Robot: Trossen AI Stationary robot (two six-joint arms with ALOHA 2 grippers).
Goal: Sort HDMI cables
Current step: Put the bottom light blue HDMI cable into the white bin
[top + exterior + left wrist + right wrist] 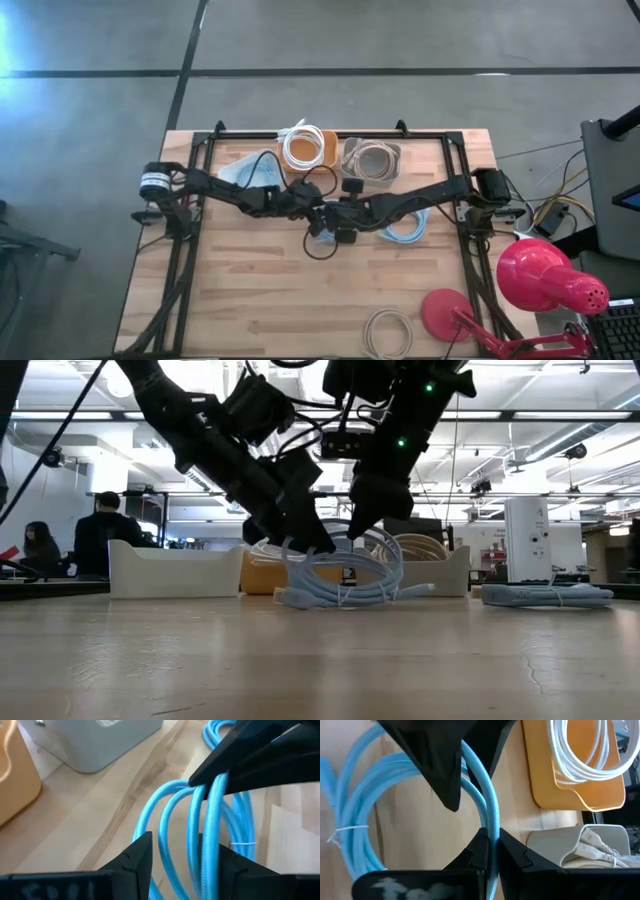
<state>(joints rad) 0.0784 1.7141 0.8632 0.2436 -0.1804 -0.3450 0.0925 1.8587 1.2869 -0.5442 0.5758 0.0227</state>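
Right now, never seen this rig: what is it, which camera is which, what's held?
Two dark robot arms work at a wooden table. One picture looks straight down, one level across the tabletop, one from each wrist. Mid-table, the right gripper has its jaws shut on a strand of a light blue cable coil; the left gripper has its jaws open around the same coil's strands. An orange tray holds a white coil, a grey tray a tan coil. Another blue coil and a pale coil lie loose.
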